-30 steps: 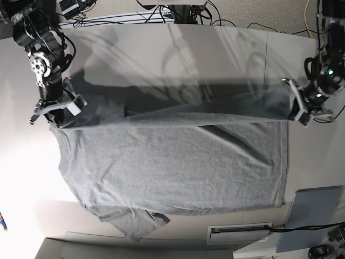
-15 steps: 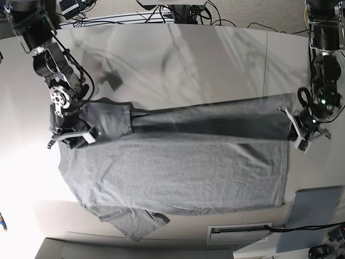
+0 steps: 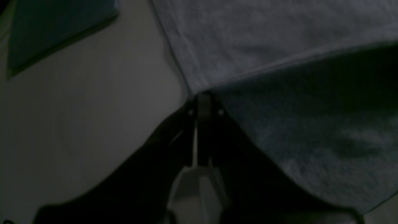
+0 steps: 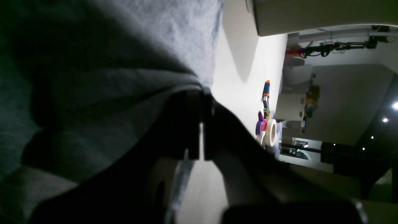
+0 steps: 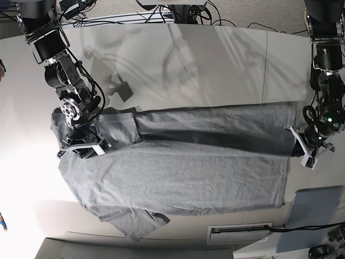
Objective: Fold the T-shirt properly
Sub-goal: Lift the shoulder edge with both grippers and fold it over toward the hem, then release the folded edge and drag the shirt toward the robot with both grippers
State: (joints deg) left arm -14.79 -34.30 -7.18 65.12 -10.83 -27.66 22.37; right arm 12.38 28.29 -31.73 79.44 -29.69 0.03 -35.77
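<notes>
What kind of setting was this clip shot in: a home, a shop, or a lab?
Most likely a robotics lab or workshop. A T-shirt lies on a plain white table with cables bunched along its far edge, and the right wrist view shows tape rolls and tools near the table's edge.

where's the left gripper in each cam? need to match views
Base: left gripper at right edge, mid-height, pinching the T-shirt at its hem corner.
Left wrist: left gripper centre frame, jaws shut on the lifted cloth edge; T-shirt fills upper right.
Right wrist: not in it; that view shows the right gripper.
Shared landmark: the grey T-shirt, seen in all three.
</notes>
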